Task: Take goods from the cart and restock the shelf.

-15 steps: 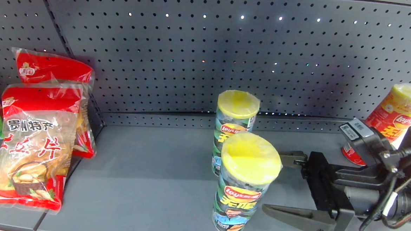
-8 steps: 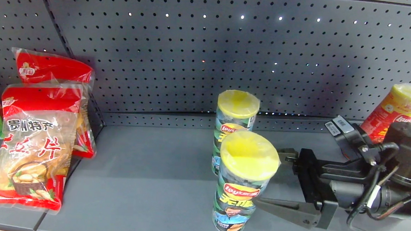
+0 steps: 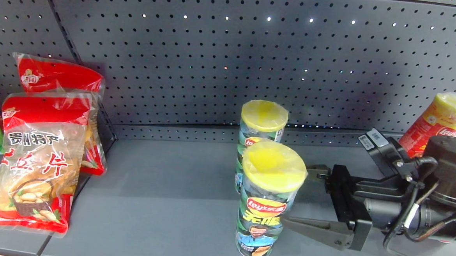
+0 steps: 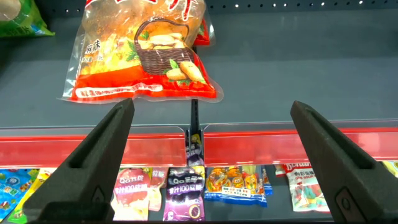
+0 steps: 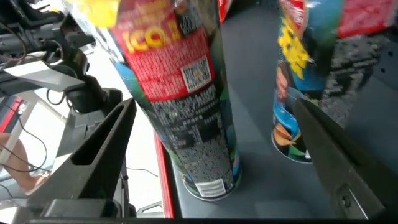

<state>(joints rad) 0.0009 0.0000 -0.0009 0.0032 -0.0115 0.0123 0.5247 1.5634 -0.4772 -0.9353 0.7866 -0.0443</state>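
Your right claw [image 3: 296, 197] sits low over the shelf [image 3: 170, 187], pointing in from the right, spread wide and gripping nothing. The front can [image 3: 270, 200] stands near the shelf's lip, tipped slightly, right at the claw's tips. One finger lies behind it, toward the rear can [image 3: 262, 126], and the other passes in front of it. I cannot tell whether the near fingertip touches the can. So the can lies straight ahead of the claw, between its fingers. I judge that a straight pull back to the right would clear it, while any sideways drift risks tipping it over. Your left claw [image 4: 211, 106] is wide open and empty in front of the shelf's edge, facing the bag of chips [image 4: 146, 50], well apart from both cans.
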